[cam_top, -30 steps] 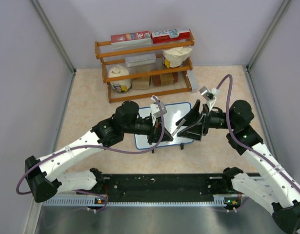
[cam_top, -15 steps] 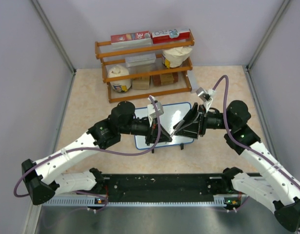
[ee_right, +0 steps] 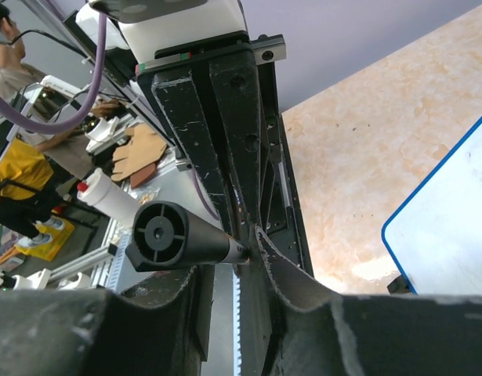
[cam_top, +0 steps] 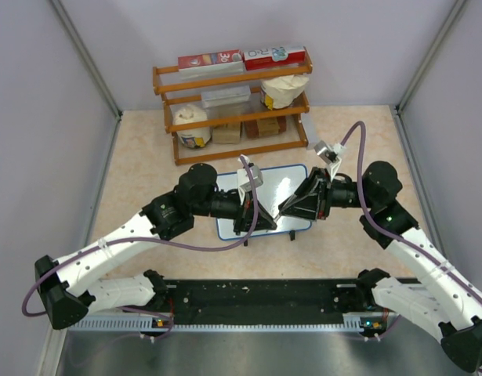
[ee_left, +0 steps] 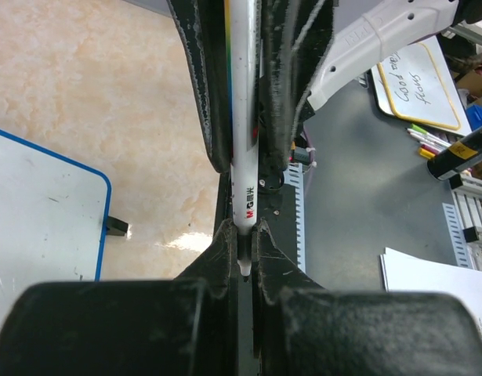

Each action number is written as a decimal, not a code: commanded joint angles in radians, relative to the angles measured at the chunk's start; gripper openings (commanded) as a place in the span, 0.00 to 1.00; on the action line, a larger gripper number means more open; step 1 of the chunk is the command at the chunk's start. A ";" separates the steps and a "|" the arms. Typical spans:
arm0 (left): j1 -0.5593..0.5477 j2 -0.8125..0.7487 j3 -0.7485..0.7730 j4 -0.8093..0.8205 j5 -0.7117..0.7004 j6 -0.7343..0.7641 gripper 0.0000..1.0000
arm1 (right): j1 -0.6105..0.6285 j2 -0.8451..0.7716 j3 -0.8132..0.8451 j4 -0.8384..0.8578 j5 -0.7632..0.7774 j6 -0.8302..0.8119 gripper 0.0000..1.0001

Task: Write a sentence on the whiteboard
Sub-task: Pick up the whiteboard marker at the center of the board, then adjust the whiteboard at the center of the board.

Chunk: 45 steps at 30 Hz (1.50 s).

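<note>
Presently, top view, board: the small white glossy whiteboard (cam_top: 281,182) with a thin blue frame lies at the middle of the worktop, between its near edge and the brown wooden shelf rack (cam_top: 233,110) at the far edge.
Top view, pen: a slim white-barrelled marker (cam_top: 284,209) bridges the left gripper (cam_top: 264,222) and the right gripper (cam_top: 301,204), above the whiteboard.
Left wrist view, grip: the left gripper's jaws are clamped tight on the marker's tail end. The barrel runs on between the right gripper's fingers.
Left wrist view, board: one rounded corner and a small black foot (ee_left: 115,228) show, and no writing can be made out there.
Right wrist view, grip: the marker's black cap (ee_right: 176,235) sits between narrow jaws. Whether the pads press it cannot be told.
Step, judged: uncapping, with the sentence not yet begun.
Handling, judged: the whiteboard looks light, stiff and slick, and likely to skid on its feet under the nib. It is best held by the frame edge, not the face. The marker looks light and smooth, so its cap wants a straight pull.
</note>
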 commanded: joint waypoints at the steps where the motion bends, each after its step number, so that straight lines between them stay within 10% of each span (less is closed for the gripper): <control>1: -0.002 -0.013 -0.007 0.051 0.018 0.004 0.00 | 0.013 -0.013 -0.012 0.035 -0.011 -0.013 0.20; 6: -0.002 -0.008 -0.007 0.047 0.025 0.009 0.00 | 0.013 -0.010 -0.011 0.015 -0.015 -0.028 0.00; 12: -0.002 -0.014 -0.007 0.039 -0.005 0.011 0.01 | 0.013 -0.027 -0.007 -0.053 0.022 -0.074 0.00; 18: 0.000 -0.045 -0.033 0.047 -0.097 -0.020 0.87 | 0.012 -0.059 -0.015 -0.114 0.129 -0.120 0.00; 22: 0.012 -0.083 -0.063 0.056 -0.189 -0.055 0.97 | 0.013 -0.099 -0.038 -0.152 0.222 -0.145 0.00; 45: 0.486 -0.274 -0.458 0.096 -0.179 -0.267 0.96 | 0.012 -0.303 -0.150 -0.257 0.667 -0.200 0.00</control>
